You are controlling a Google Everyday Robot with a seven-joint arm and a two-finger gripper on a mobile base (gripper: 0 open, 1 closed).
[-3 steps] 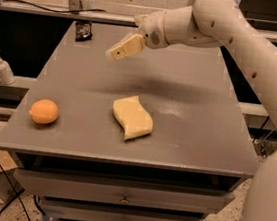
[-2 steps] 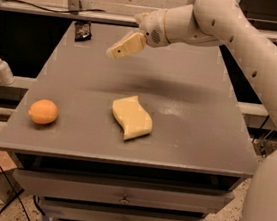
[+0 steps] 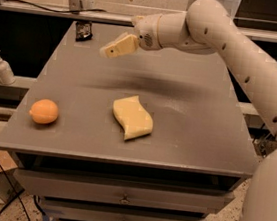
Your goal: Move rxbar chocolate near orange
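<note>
A: What do we have for the rxbar [image 3: 83, 30]?

B: We see a small, flat, dark rectangle with faint pale print. It lies at the far left corner of the table [image 3: 191, 134], close to both the far edge and the left edge.

A: And the orange [image 3: 43, 111]?

B: It's round and matte. It sits at the near left, just in from the left edge and well apart from the bar.

A: How much room do we have between them?

B: A bare grey strip runs down the left side from the bar to the orange. The sponge [image 3: 132, 117] lies right of that strip, in the middle towards the near edge. The right half of the top is open surface too. A pump bottle [image 3: 2, 68] stands off the table to the left.

A: Where do we put the gripper [image 3: 117, 47]?

B: It hangs above the far part of the table, to the right of the bar and not touching it. The arm [image 3: 214, 26] reaches in from the right, and its shadow falls across the middle of the top. The gripper is spread wide, though it shows as one pale wedge.

A: What has changed from a second ago?

B: The gripper has moved a little to the left, nearer the bar. The bar, orange and sponge lie where they were.
</note>
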